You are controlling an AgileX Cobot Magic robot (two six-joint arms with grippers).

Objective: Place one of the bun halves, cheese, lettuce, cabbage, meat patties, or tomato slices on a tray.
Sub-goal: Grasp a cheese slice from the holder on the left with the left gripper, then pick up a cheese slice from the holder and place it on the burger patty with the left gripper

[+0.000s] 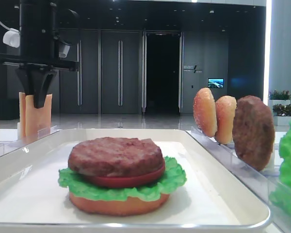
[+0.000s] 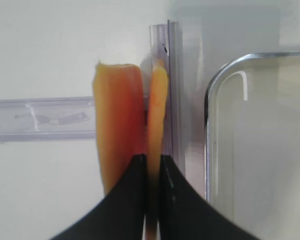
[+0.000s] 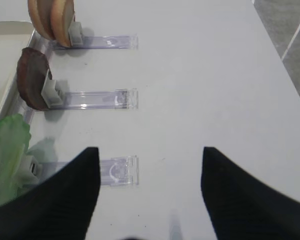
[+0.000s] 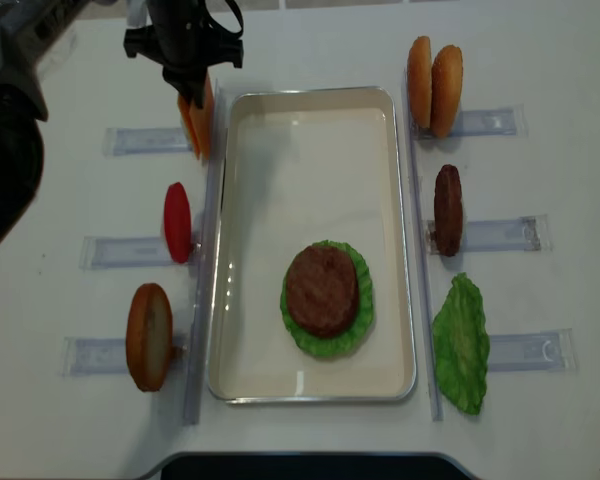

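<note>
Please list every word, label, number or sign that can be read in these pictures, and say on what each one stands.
No text is readable in any view.
Wall sign beside the dark doorway: pale marks, too small and blurred to read.
Small lit screen on the far wall: only a bluish picture, no legible words.
Clear rack under the left wrist camera: a faint moulded mark, not legible.

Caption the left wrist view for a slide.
Left tool shut on one upright cheese slice in its clear rack, beside the tray.
</note>
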